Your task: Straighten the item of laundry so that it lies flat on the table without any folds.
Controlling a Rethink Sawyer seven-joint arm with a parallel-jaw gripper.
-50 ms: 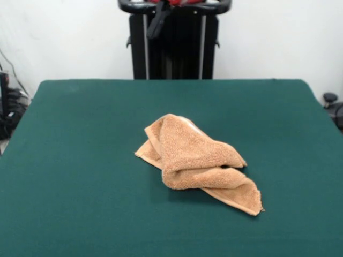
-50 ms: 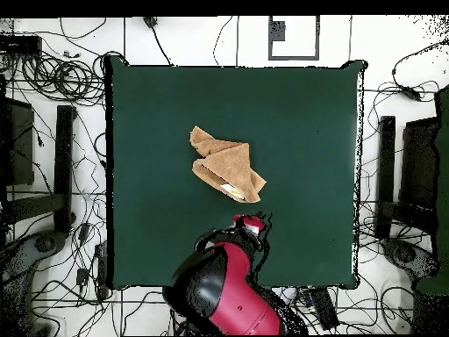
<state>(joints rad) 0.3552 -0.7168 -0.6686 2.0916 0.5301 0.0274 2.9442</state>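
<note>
Front view: tan-orange terry towel point(image 1: 199, 160) sits bunched near the middle of the green table point(image 1: 80, 160), folded over itself into a thick roll, with one hemmed corner poking out toward the near edge. Gripper is visible here at the top. Overhead view: towel point(image 2: 227, 167) is a rough wedge near table centre, and the arm's gripper point(image 2: 249, 225) hovers just beside it on the robot-side edge; can't tell its opening. Soft, light, limp cloth, so I'd pinch an exposed hemmed corner and drag outward.
</note>
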